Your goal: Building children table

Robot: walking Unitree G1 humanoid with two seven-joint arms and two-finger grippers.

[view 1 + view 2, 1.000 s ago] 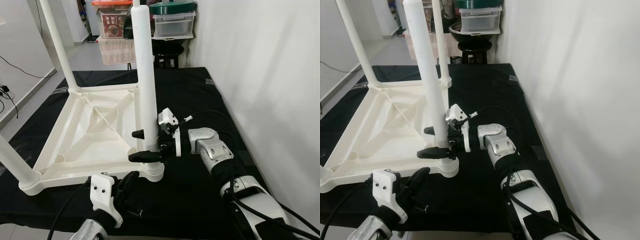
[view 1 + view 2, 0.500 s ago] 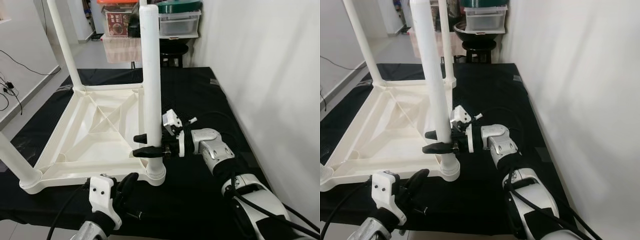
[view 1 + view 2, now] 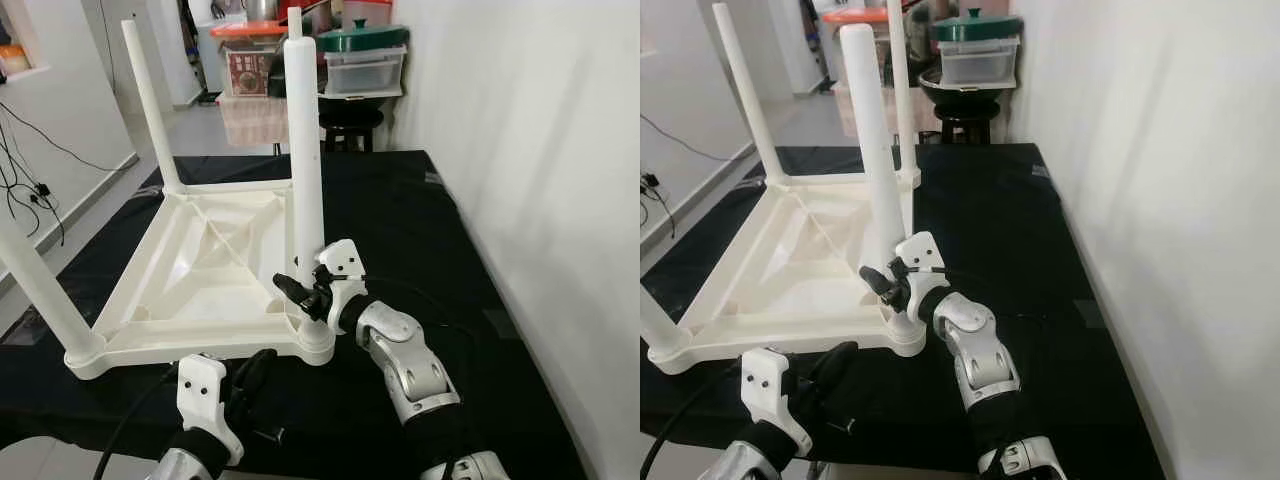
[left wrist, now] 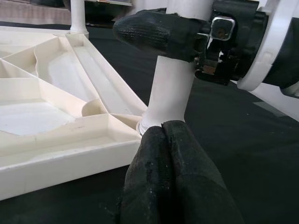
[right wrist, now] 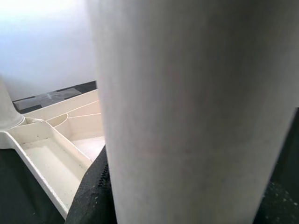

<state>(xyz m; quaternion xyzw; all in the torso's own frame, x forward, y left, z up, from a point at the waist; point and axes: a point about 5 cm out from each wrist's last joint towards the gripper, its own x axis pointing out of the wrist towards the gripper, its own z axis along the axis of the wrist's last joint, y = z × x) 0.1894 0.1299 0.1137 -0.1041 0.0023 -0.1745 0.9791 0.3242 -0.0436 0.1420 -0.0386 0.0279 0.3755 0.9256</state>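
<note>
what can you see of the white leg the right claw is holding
The white leg is a smooth, round, plastic-looking tube with a flat top, standing upright in the near right corner socket of the upturned white tabletop on the black mat. The right claw is shut on it low down, just above the socket.

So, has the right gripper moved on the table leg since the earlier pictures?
Yes. The right gripper stays clamped on the near table leg, but its fingers have swung round it, judged against the socket.
</note>
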